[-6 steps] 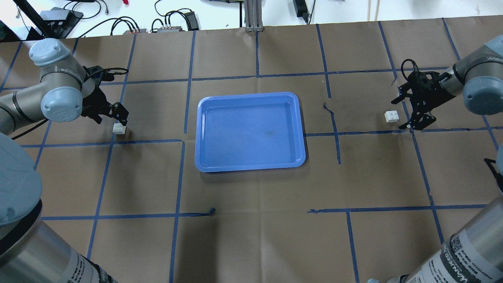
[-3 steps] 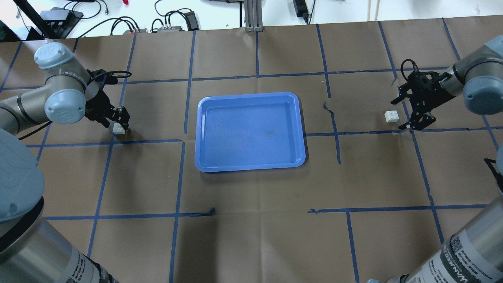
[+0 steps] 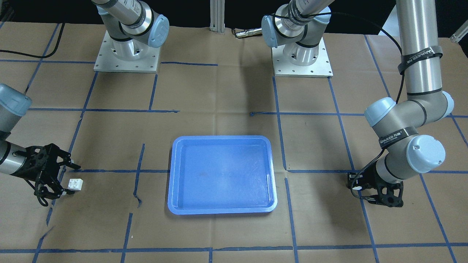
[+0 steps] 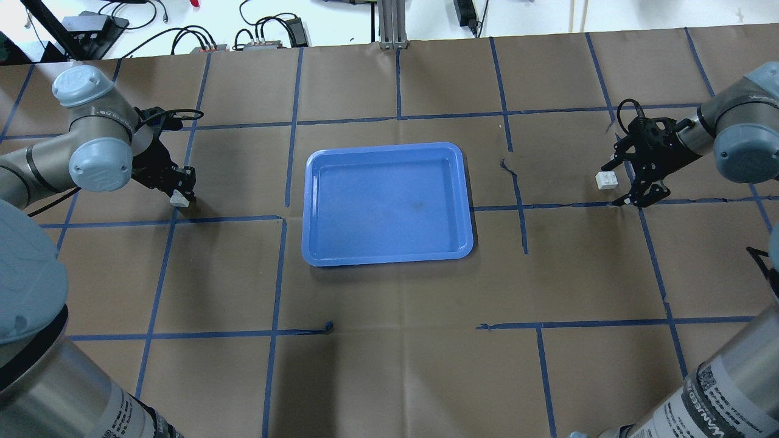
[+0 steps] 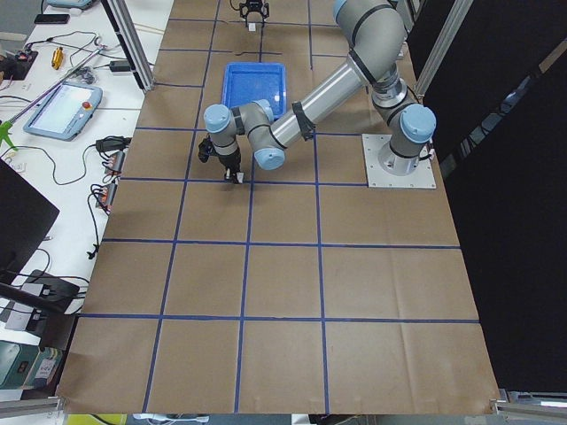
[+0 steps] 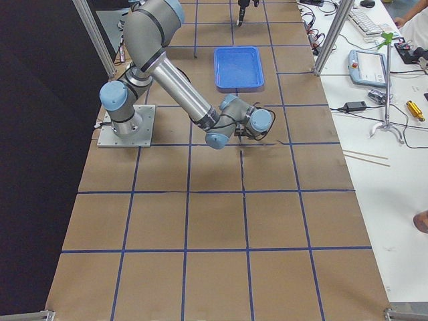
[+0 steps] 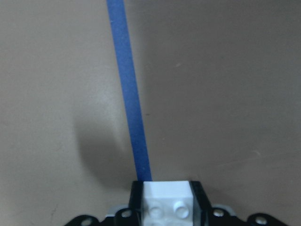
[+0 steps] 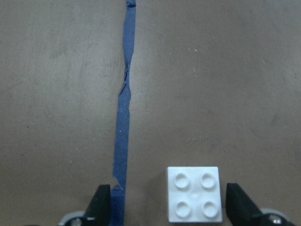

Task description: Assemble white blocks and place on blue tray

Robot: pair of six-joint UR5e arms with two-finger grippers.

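Left end effector (image 4: 182, 187) pinches a white block (image 7: 167, 197) left of the blue tray (image 4: 387, 151). Right end effector (image 4: 616, 183) is spread around the second white block (image 4: 606, 179), right of the tray.

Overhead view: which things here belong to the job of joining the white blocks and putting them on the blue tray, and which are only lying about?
For the job:
- left block, held in the left gripper
- right block, inside the open right gripper
- blue tray

Lying about:
- cables behind the table
- power adapter
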